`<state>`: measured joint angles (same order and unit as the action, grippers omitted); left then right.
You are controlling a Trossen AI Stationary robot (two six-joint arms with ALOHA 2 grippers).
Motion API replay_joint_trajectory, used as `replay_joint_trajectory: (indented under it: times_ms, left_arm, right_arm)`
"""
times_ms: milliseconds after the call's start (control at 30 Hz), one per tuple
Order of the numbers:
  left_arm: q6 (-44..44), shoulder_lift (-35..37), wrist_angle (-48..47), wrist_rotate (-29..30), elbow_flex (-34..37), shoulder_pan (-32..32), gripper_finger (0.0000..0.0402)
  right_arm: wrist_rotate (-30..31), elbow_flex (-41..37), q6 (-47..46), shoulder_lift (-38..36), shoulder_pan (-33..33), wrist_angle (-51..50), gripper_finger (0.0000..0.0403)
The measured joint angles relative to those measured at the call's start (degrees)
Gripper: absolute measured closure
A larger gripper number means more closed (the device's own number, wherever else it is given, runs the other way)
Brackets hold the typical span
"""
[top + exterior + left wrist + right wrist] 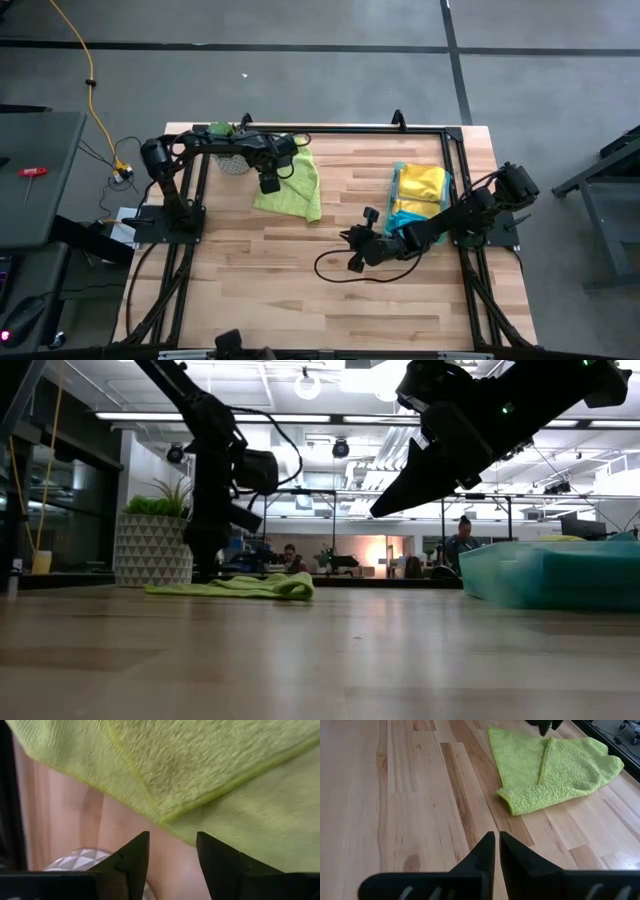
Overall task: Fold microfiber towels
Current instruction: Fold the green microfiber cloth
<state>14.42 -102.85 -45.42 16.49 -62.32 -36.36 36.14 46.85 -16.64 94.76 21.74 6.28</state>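
Note:
A lime green microfiber towel [292, 185] lies on the table's far left part, one side folded over onto itself [575, 765]. It also shows in the low view [240, 587] and fills the left wrist view [200, 765]. My left gripper [270, 184] is open and low, at the towel's left edge, with its fingertips [142, 842] over bare wood just off the hem. My right gripper [354, 252] is shut and empty, raised over the table's middle [497, 842]. A yellow towel [420, 182] and a teal towel [404, 218] lie in the tray.
A translucent green tray [443, 190] stands at the right and shows in the low view [550, 575]. A potted plant in a white pot [228, 160] stands at the far left, just behind my left arm. A black cable [330, 268] loops over the table's middle.

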Motion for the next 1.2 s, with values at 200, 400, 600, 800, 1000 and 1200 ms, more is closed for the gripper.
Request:
replay_joint_trajectory:
  times_ms: [200, 400, 600, 800, 1000, 1200]
  left_arm:
    - [0.23, -0.02, 4.06, 0.96, 0.67, -1.25, 0.0253]
    - [0.16, -0.02, 5.63, -1.49, 0.67, -1.42, 0.0267]
    - [1.43, -0.02, 3.48, -1.74, 0.67, -1.47, 0.0268]
    - [3.77, -0.02, 1.94, -0.28, 0.67, -1.44, 0.0268]
    - [3.83, -0.02, 3.61, -0.92, 0.67, -1.44, 0.0268]
    - [4.68, -0.02, 3.36, -4.05, 0.67, -2.05, 0.0268]
  right_arm:
    - [0.02, 0.00, 0.00, 0.00, 0.00, 0.00, 0.0385]
    - [0.00, 0.00, -1.24, 0.00, 0.00, 0.00, 0.0385]
    - [0.00, 0.00, -1.33, 0.00, 0.00, 0.00, 0.0385]
    - [0.00, 0.00, -1.33, 0.00, 0.00, 0.00, 0.0385]
    - [0.00, 0.00, -1.33, 0.00, 0.00, 0.00, 0.0385]
    - [0.00, 0.00, -1.33, 0.00, 0.00, 0.00, 0.0385]
